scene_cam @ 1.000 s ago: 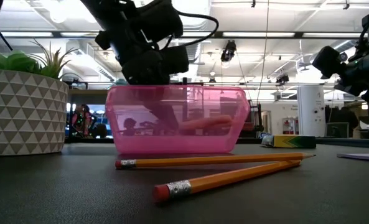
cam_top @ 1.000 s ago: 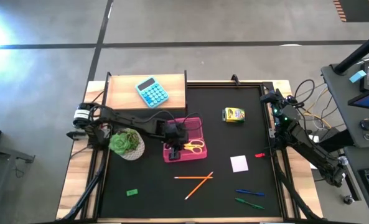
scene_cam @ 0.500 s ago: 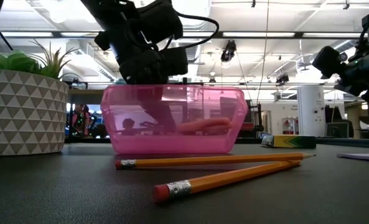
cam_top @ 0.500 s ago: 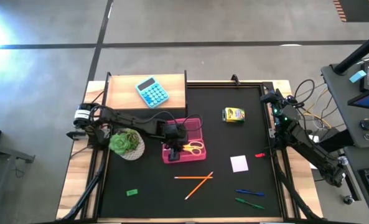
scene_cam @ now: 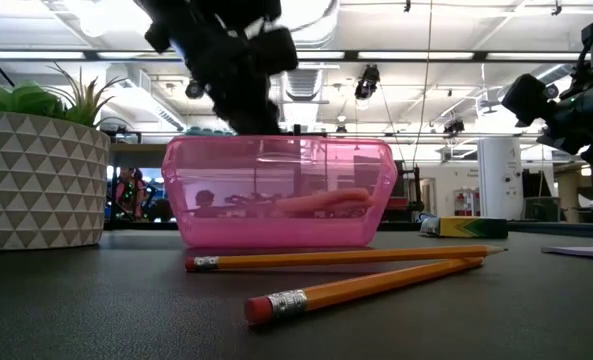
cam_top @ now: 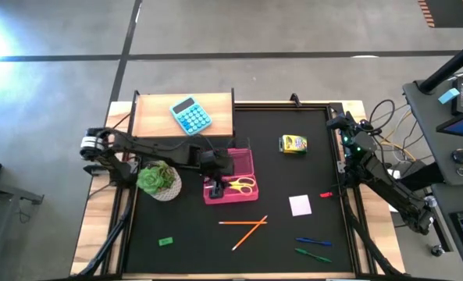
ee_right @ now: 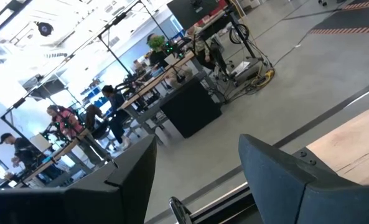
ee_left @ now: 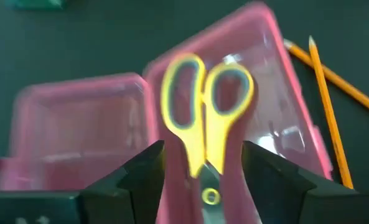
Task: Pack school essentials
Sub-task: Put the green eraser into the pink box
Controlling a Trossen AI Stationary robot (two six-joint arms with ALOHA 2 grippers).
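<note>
Above the pink box (cam_top: 231,176), our left gripper (ee_left: 203,171) hangs part-open and empty, the yellow-handled scissors (ee_left: 206,118) lying inside, straight ahead between its fingers. We judge the two orange pencils (cam_top: 249,227) closest to this arm; the right gripper (cam_top: 334,122) waits part-open.

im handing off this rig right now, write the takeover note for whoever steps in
Left gripper: open, above the pink box, clear of the yellow-handled scissors lying in it.
Right gripper: open, empty, parked at the table's right edge.
Done: scissors packed.
Left on the mat: two orange pencils just in front of the box, white note pad, blue pen, green pen, crayon box, a small green item and a small red item.
Calculator and potted plant stay out.
</note>
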